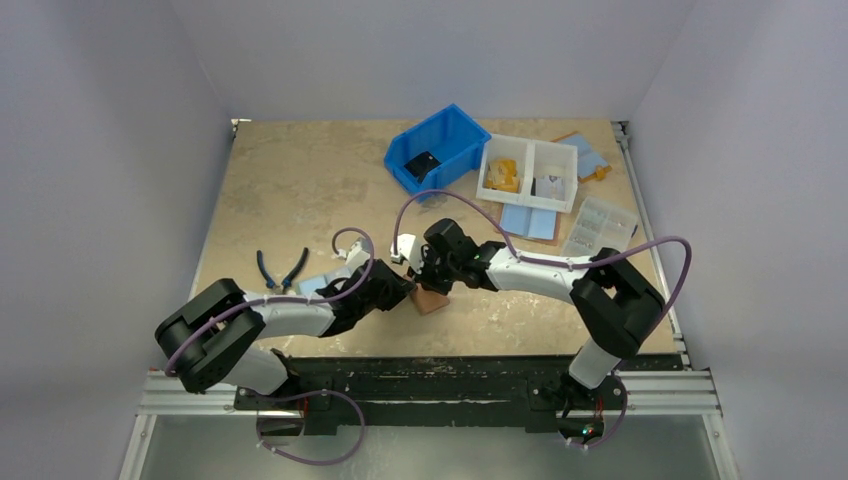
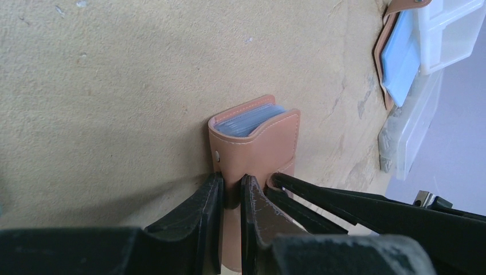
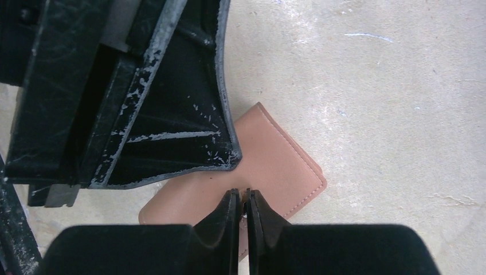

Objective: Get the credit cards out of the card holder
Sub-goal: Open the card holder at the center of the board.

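The table (image 1: 290, 190) is tan and scuffed, enclosed by grey walls. The left gripper (image 2: 232, 184) clamps the card holder (image 2: 258, 150), which projects beyond its fingertips. The right gripper (image 3: 242, 197) is nearly closed at the holder's edge; any contact between its pads is hidden.

Free tabletop (image 1: 360, 200) between card holder (image 1: 432, 300) and blue bin (image 1: 462, 130)

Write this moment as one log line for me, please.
card holder: folded, slightly gaping | left pincer: clamped on it | right pincer: shut on its edge
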### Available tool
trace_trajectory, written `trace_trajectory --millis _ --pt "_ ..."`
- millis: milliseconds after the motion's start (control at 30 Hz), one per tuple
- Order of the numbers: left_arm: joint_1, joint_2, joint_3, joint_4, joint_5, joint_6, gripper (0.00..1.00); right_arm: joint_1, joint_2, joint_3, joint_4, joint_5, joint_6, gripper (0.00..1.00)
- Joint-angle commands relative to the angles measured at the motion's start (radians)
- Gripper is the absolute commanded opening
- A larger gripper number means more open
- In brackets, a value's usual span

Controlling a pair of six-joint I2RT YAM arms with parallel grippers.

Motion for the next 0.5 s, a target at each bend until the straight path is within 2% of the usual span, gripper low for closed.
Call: trace_trajectory --millis 0,100,300,467 --pt "-0.009 -0.037 -0.03 -0.008 0.042 -0.001 0.0 -0.011 0.032 0.008 0.024 0.13 -0.001 0.07" --pt "-0.008 -0.063 -0.04 -0.036 0.021 0.0 0.0 -0.014 0.01 0.012 0.008 0.117 -0.012 0.0" --pt "0.004 -0.127 -0.054 -0.1 -0.022 0.018 0.0 -0.09 -0.038 0.016 -0.015 0.062 -0.01 0.0" --pt "0.041 -0.151 -0.081 -0.065 0.019 0.06 0.0 -0.166 -0.045 0.013 -0.02 0.082 0.002 0.0"
